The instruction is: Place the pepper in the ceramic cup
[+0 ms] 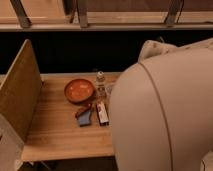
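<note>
Camera view looks down on a wooden table (60, 135), with the robot's pale arm shell (160, 110) filling the right side. The gripper is out of sight, so its state cannot be told. The ceramic cup (108, 89) stands at the arm's edge, beside a small bottle (100, 80) and an orange-brown bowl (79, 90). A small reddish piece, apparently the pepper (83, 109), lies against a blue item (85, 119) near a dark packet (102, 113).

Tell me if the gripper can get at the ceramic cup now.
Probably yes, hard to confirm: the gripper is out of view. The ceramic cup, partly behind the robot's white arm, has nothing above it; a bottle stands close beside.
</note>
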`<state>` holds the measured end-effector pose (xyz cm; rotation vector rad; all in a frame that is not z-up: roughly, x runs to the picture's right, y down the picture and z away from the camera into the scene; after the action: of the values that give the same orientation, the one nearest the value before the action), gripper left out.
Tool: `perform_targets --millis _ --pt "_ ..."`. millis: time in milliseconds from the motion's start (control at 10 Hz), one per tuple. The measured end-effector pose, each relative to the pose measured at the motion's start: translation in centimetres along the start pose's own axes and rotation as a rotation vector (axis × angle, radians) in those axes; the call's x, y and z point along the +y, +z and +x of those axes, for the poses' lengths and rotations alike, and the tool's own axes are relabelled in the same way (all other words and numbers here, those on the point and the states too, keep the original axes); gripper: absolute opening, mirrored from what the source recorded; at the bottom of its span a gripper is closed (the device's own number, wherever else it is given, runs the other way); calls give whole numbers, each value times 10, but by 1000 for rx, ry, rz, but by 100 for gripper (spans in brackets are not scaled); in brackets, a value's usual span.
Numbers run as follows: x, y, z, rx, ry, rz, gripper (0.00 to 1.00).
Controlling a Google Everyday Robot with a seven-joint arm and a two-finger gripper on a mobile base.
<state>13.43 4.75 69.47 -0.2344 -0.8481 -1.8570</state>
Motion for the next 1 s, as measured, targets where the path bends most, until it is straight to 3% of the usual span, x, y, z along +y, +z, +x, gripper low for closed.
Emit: perform_targets --millis 300,1000 --pt "-16 11 30 49 23 -74 80" --pt "-78 31 73 86 -37 -130 80"
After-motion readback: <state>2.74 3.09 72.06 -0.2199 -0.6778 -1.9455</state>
